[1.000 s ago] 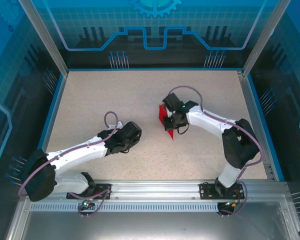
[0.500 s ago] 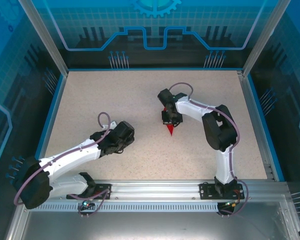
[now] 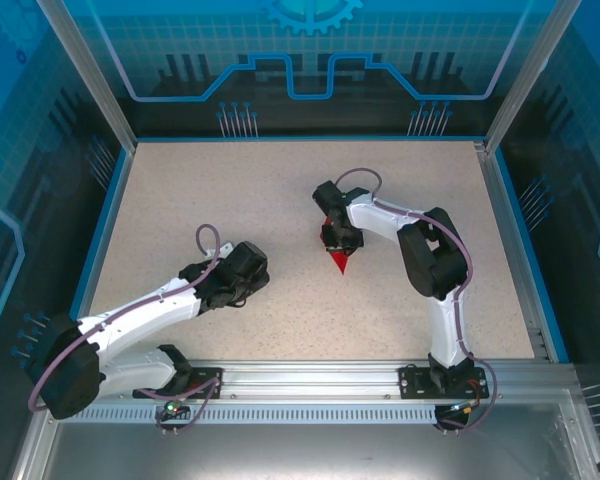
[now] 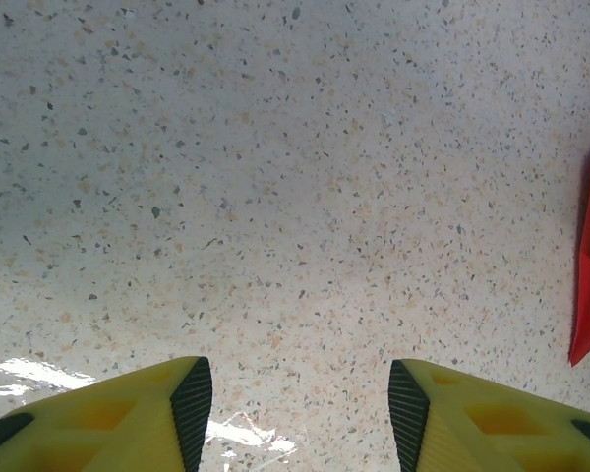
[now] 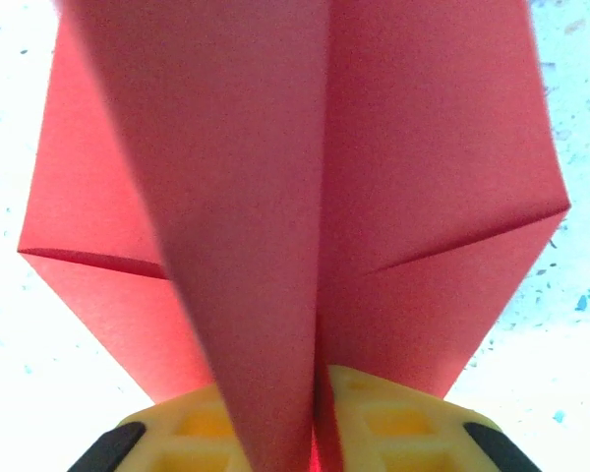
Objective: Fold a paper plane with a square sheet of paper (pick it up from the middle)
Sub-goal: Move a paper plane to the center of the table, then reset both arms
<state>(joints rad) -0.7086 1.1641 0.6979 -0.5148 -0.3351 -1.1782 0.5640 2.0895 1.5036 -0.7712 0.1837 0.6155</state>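
**Jaws on either side of a near-finished dart, let-go not confirmed**

Speckled beige bench (image 3: 230, 190): the work piece sits right of centre, well apart from the blue side walls.

White left arm (image 3: 150, 310): reaches in low from the near left corner and stops well short of the paper. Left jaws are spread wide over the speckled surface, with nothing between the black pads (image 4: 192, 403). A red sliver of the paper shows at the far right of that wrist view.

White right arm (image 3: 435, 260): elbow bent, wrist directly over the paper. Right jaws have yellow fingers (image 5: 393, 428) standing close on either side of the paper's centre ridge. Cannot tell whether they pinch the ridge or merely flank it.

Bright red folded paper dart (image 3: 340, 262): lies under the right wrist, its sharp nose pointing toward the near edge of the bench. Cannot tell whether it rests on the bench or hangs just above it. From the right wrist, two long flaps meet at the ridge, and one slanting crease (image 5: 452, 241) runs out to each side corner.

Progress, as a judgement: the folding looks essentially done. No flat square remains, and nose, ridge and side flaps are all formed. What looks left is a clean release, the dart settled on the bench, and the right arm drawn clear. Evenness of the two sides cannot be judged from here.
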